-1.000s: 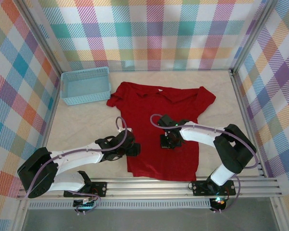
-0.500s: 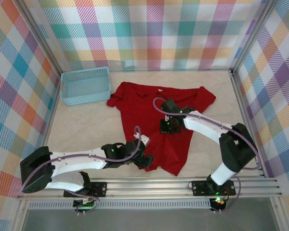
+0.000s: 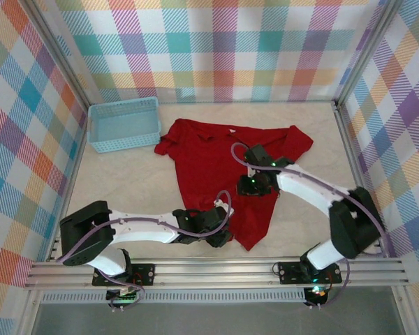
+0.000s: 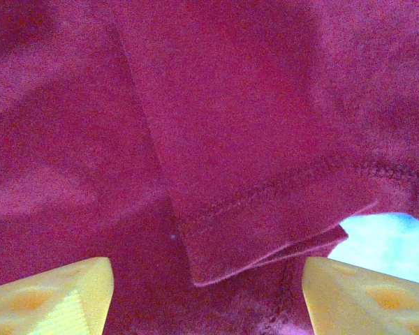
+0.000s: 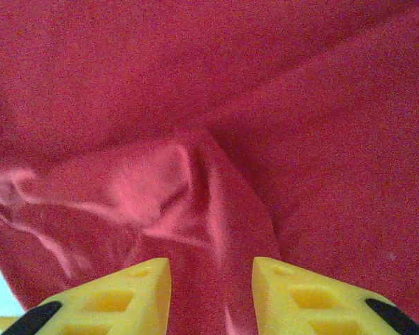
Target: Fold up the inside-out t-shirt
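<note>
T-shirt (image 3: 209, 157) lies lengthwise near-to-far, collar at the far end.

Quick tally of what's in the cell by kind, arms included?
Red t-shirt: 1
Light-blue basket: 1
Robot arms: 2 (left gripper, right gripper)
Total: 4

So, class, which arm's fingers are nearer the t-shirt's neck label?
Right. The right fingers are over mid-chest, a little below the neck label; the left fingers are farther off, at the near hem.
</note>
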Robot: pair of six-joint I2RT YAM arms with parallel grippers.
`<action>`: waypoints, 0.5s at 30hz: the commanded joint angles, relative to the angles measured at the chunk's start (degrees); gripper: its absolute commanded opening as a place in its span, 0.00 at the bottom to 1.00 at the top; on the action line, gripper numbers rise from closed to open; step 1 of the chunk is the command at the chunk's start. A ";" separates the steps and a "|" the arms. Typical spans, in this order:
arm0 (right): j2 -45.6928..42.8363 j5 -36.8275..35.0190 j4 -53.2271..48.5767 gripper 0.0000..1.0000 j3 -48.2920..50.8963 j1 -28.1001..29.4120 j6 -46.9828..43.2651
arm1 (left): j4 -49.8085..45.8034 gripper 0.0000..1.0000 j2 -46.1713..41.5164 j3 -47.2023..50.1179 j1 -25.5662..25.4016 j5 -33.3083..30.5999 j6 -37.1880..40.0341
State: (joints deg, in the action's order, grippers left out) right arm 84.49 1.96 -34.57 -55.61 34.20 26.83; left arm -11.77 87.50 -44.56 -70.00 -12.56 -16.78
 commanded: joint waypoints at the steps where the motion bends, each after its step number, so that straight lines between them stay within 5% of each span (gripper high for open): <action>1: -6.01 0.41 -2.96 0.38 6.80 1.93 3.91 | 1.39 0.64 2.57 -2.48 -0.30 -2.14 0.12; 15: -21.13 0.65 -6.76 0.49 20.63 16.83 19.87 | 6.04 0.25 2.77 -1.55 3.20 -3.38 -4.11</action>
State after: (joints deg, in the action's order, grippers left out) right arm 66.41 2.17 -39.88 -37.56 48.64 40.71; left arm -8.91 91.74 -47.05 -68.31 -16.36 -18.87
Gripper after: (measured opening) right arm 0.475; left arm 0.280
